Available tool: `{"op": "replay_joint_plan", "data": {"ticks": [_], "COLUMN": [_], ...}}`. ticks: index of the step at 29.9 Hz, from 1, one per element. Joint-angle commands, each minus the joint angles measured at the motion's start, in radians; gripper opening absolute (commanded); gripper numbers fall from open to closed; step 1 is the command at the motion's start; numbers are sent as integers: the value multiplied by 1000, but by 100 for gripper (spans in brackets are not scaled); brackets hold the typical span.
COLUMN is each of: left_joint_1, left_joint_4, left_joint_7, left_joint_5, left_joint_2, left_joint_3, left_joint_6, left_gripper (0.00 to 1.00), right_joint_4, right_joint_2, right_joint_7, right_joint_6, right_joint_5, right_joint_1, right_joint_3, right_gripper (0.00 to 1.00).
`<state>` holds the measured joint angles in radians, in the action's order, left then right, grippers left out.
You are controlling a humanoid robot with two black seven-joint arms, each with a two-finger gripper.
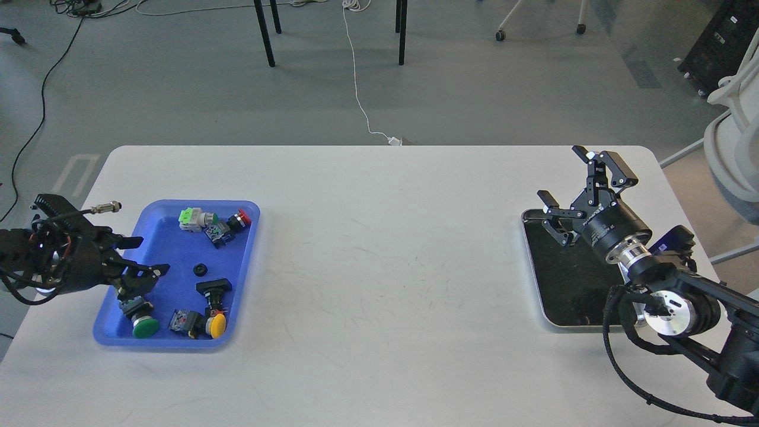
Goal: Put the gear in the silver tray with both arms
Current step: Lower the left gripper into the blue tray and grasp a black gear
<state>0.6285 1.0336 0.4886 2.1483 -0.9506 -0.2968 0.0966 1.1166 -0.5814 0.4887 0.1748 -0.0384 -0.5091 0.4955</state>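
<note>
A small black gear (200, 270) lies in the middle of the blue tray (240, 279). A second gear seen earlier to its left is hidden under my left gripper. My left gripper (146, 257) is open and low over the left part of the blue tray, its fingers spread around where that gear lay. The silver tray (532, 267), with a shiny rim and a dark floor, sits at the right and holds nothing I can see. My right gripper (584, 190) is open and empty above the silver tray's far left corner.
The blue tray also holds several push-button switches: green (144, 326), yellow (217, 323), red (240, 218) and a green-white block (191, 217). A white chair (735, 136) stands beyond the table's right edge.
</note>
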Motion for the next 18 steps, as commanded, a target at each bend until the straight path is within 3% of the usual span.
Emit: {"op": "replay_joint_plan", "data": {"ticks": [1,13,18], "left_joint_1": [2,2,0], "left_joint_4": [-3,-99,-118], "left_joint_7": [0,0,0], "left_joint_5": [-1,-2,-1], "left_joint_2": [4,62,81], "left_joint_3": [13,18,18], "left_joint_6": [3,5,5], "left_gripper": [67,67,57], "right_joint_4": [0,-1,-3], "right_joint_2": [0,3,5], "right_joint_7": [0,0,0], "right_joint_6": [0,0,0], "right_joint_5": [0,0,0], "right_joint_1": [1,0,0], "right_joint_3": [0,3,5], "right_gripper": [99,99,99]}}
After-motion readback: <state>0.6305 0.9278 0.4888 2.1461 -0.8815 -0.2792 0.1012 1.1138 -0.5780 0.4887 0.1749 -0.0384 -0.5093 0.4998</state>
